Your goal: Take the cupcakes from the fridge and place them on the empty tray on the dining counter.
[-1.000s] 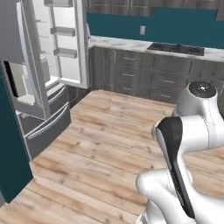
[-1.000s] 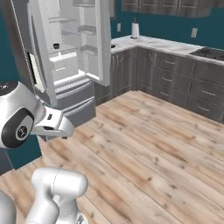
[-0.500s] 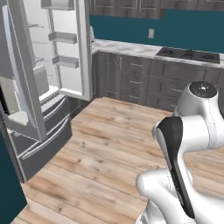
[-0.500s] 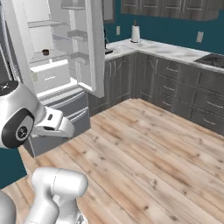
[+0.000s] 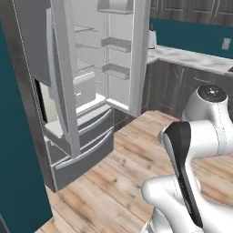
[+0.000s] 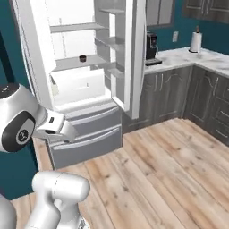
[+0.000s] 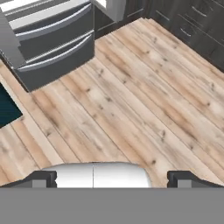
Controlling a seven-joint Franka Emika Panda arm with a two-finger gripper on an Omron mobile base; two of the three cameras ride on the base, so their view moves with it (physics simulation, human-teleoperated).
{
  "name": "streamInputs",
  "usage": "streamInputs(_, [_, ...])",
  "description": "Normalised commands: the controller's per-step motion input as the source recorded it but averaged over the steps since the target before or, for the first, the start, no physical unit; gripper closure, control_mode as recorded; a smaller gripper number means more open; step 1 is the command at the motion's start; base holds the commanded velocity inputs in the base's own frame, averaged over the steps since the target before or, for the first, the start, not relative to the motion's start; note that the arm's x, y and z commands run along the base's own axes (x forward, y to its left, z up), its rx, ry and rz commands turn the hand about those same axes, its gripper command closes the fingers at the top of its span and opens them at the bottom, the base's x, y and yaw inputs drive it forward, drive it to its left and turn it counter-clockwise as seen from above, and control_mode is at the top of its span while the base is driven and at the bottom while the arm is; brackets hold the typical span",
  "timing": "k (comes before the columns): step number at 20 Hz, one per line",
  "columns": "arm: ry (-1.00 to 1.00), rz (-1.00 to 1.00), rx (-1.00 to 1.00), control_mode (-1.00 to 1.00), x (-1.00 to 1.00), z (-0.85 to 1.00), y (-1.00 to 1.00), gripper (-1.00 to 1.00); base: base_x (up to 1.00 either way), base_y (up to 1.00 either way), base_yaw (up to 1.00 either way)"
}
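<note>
The fridge [image 5: 86, 136] stands with both upper doors swung wide, showing its white inside and door shelves. In the right base view the fridge [image 6: 87, 129] is ahead and slightly left, and one small dark cupcake [image 6: 82, 58] sits on a middle shelf. My gripper [image 7: 113, 179] hangs well short of the fridge and points down at the wood floor, its two fingertips [image 7: 43, 179] far apart and nothing between them. The grey bottom drawers of the fridge [image 7: 52, 39] lie at the upper left of the hand view. The tray and the dining counter are out of view.
Grey base cabinets [image 6: 170, 94] with a marble worktop [image 5: 191, 57] run to the right of the fridge, carrying a coffee machine [image 6: 151, 47] and a paper-towel roll [image 6: 195, 42]. A teal wall [image 5: 18, 173] flanks the fridge's left. Wood floor [image 7: 144, 87] stretches between me and the fridge.
Both base views have shifted as the base moves: the open fridge has come nearer and sits more central. The gripper has stayed open.
</note>
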Motion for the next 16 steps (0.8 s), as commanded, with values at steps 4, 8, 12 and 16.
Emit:
streamInputs(4, [0.00,0.00,0.00,1.00,0.00,0.00,0.00,-1.00,1.00,-0.16,0.54])
streamInputs(8, [0.00,0.00,0.00,1.00,0.00,0.00,0.00,-1.00,1.00,-0.31,0.51])
streamInputs(12, [0.00,0.00,0.00,1.00,0.00,0.00,0.00,-1.00,0.92,-0.54,0.48])
streamInputs(16, [0.00,0.00,0.00,1.00,0.00,0.00,0.00,-1.00,0.82,-0.64,0.44])
